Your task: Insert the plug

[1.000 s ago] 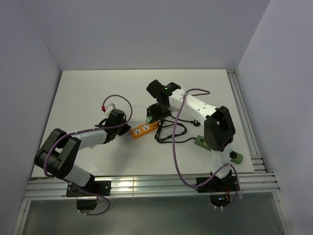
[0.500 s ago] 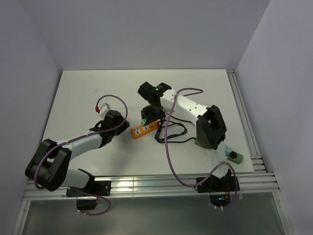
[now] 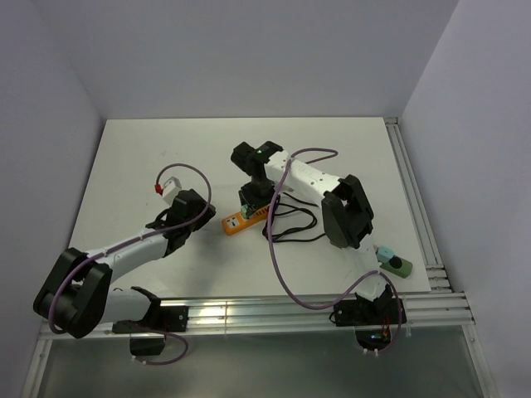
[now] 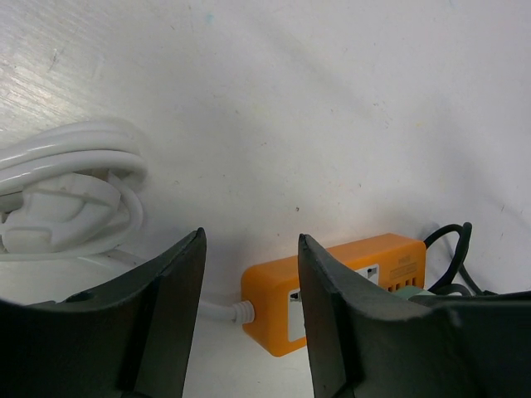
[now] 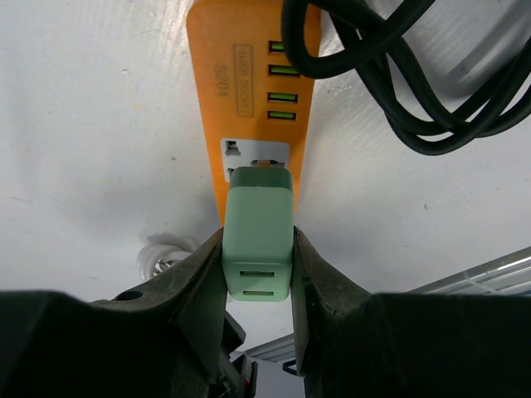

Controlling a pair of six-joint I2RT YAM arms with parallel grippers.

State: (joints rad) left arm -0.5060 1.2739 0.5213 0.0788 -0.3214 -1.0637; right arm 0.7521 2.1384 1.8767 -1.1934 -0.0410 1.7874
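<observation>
The orange power strip (image 3: 236, 221) lies mid-table, its white cord leaving the left end. My right gripper (image 5: 257, 238) is shut on the pale green plug (image 5: 257, 214), held upright over the strip (image 5: 247, 79). The plug's dark front end sits against the socket beside the row of USB ports; how deep it sits I cannot tell. My left gripper (image 4: 249, 253) stands open just left of the strip's cord end (image 4: 348, 278), apart from it, with nothing between its fingers (image 4: 176, 278). From above, the left gripper (image 3: 209, 217) is just left of the strip and the right gripper (image 3: 251, 197) is over it.
A coil of black cable (image 3: 294, 222) lies right of the strip and touches it (image 5: 415, 75). A coiled white cord with its plug (image 4: 70, 191) lies on the left. A green adapter (image 3: 400, 265) sits near the right rail (image 3: 419, 207).
My left gripper has opened and drawn back left. The right gripper has carried the green plug left and down onto the strip's socket.
</observation>
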